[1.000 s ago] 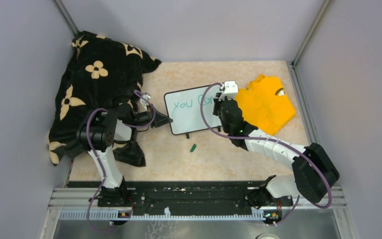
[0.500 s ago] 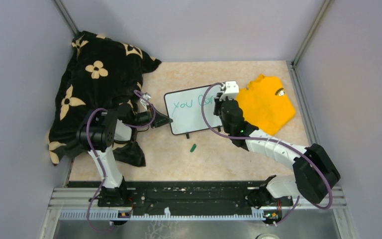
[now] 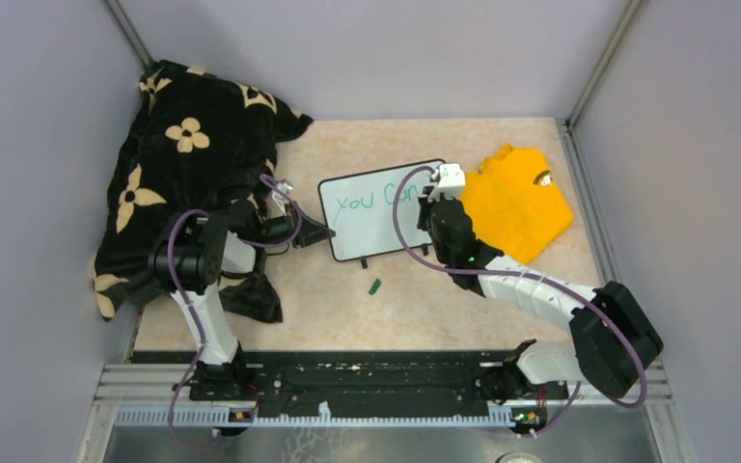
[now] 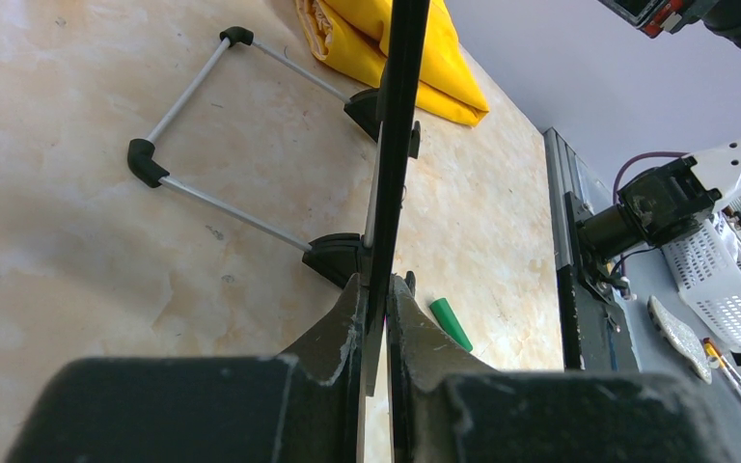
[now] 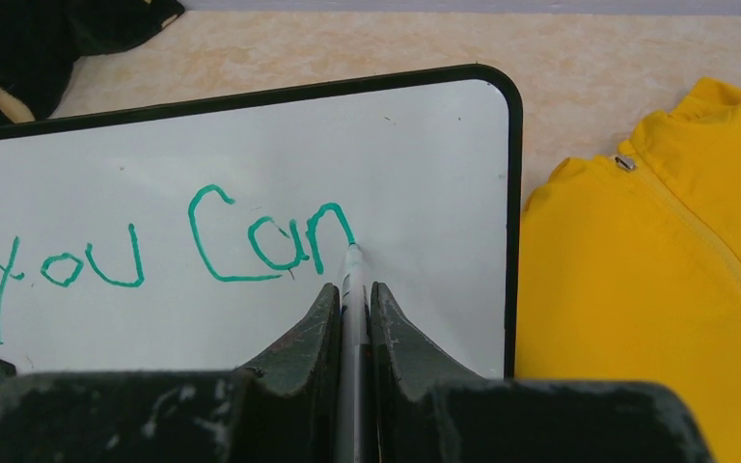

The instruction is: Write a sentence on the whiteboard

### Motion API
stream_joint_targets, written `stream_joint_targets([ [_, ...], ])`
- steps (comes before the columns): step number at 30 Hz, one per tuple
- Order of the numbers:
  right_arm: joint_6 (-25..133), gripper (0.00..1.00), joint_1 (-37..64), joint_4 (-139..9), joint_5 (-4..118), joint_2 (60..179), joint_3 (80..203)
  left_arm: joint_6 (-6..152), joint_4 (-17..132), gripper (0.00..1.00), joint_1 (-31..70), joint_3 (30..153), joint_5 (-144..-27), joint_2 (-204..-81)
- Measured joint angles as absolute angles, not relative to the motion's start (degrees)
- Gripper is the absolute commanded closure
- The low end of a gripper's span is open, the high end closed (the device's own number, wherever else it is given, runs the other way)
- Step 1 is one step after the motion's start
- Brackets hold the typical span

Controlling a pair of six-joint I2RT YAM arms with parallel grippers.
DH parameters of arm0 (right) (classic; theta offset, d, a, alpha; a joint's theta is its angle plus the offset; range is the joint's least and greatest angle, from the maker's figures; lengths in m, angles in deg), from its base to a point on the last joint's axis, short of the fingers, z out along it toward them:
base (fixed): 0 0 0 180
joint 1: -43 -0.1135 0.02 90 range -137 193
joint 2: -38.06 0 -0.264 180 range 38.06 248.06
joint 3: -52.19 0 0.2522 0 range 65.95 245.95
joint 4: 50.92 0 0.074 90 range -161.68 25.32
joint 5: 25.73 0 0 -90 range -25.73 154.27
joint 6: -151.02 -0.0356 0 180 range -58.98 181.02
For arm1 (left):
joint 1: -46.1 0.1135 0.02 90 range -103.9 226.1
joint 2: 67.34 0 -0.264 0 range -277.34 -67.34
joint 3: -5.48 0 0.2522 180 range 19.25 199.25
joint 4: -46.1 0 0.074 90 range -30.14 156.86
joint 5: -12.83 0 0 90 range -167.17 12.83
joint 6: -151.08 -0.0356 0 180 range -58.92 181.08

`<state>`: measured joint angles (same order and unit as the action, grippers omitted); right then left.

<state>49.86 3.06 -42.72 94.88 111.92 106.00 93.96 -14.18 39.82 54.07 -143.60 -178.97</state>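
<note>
1. The whiteboard (image 3: 371, 207) stands tilted on its wire stand (image 4: 203, 145) mid-counter, between the black flower-patterned blanket (image 3: 193, 145) and the yellow zip-up garment (image 3: 516, 198). The left jaws are clamped on its thin left edge only. Pressure from writing lands far from that grip, so the board may pivot or rock on its feet and bend the stroke.
2. The right jaws are closed on the slim marker (image 5: 351, 289), whose tip touches the board at the tail of the "n" in "you Can". Pressing too hard could push the barrel back or twist it between the jaws. Pressing too lightly would leave gaps in the line.
3. Little white space is left between the "n" and the right frame. A long next word may run onto the frame unless it starts on a lower line.
4. Dropping to a lower line brings the jaws across fresh green ink, which may smear.
5. The garment lies just beside the board's right edge, so a rightward sweep could snag it.
6. The green cap (image 3: 374, 286) lies loose on the counter (image 3: 347, 318) in front and could be knocked away.
</note>
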Motion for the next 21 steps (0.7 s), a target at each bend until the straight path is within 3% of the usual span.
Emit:
stream_joint_targets([
  [14, 48.8, 1.0, 3.1, -44.7, 94.8, 110.7, 104.9, 93.9, -14.0, 1.0, 39.8, 54.2, -143.6, -179.0],
  [21, 49.0, 1.0, 2.3, -45.5, 94.1, 103.9, 105.0, 93.8, -13.8, 1.0, 39.8, 54.2, -143.6, -179.0],
])
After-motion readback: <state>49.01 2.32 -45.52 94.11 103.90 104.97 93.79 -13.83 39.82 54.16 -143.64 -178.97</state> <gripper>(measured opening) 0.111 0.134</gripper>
